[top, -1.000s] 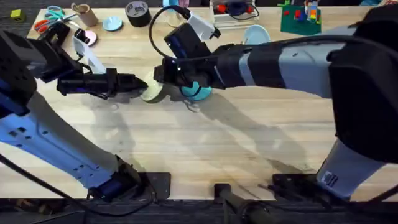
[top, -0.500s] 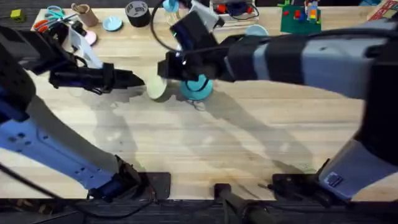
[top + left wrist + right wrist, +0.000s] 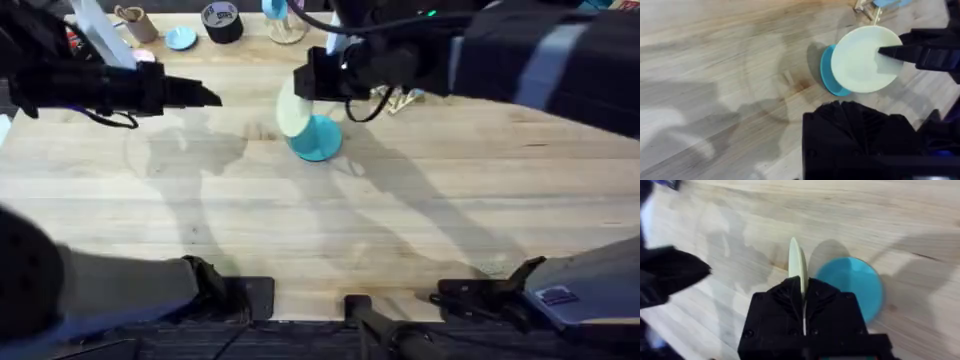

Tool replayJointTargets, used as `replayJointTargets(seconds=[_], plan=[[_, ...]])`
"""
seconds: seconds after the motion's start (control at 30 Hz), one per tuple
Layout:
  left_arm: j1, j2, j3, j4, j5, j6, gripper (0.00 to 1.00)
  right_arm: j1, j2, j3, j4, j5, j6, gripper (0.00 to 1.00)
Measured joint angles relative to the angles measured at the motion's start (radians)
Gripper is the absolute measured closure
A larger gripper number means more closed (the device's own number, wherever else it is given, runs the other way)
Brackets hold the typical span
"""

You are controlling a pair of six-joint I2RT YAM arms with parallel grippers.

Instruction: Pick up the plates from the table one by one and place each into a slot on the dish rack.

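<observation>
A: Well, item one?
B: Pale yellow plate [image 3: 796, 262], held on edge above the table [image 3: 300, 220], pinched at its rim by the right gripper [image 3: 802, 297].
A: Beneath?
B: Teal-blue plate [image 3: 318, 140], flat on the wood, partly behind the yellow one.
A: Left gripper [image 3: 205, 97]?
B: Well apart to the left; fingers shut, holding nothing.

near table [image 3: 300, 230]: bare, open | far edge: tape roll [image 3: 221, 20], dish rack [image 3: 400, 97] crowd | centre: teal plate [image 3: 318, 140]
</observation>
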Motion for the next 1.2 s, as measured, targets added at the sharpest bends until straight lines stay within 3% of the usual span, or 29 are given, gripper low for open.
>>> replayJointTargets(seconds=[0.47, 0.63, 0.9, 1.2], plan=[[-0.327, -0.372, 0.0, 0.089, -0.357, -0.282, 0.959, -0.056, -0.128, 0.203, -0.463, 0.13, -0.375, 0.972], [-0.446, -0.458, 0.0, 0.102, -0.405, -0.317, 0.96, -0.115, -0.129, 0.329, -0.646, 0.141, -0.504, 0.972], [-0.624, -0.506, 0.0, 0.115, -0.484, -0.388, 0.961, -0.176, -0.13, 0.483, -0.795, 0.145, -0.629, 0.972], [-0.804, -0.506, 0.0, 0.194, -0.567, -0.437, 0.961, -0.237, -0.13, 0.523, -0.838, 0.184, -0.718, 0.972]])
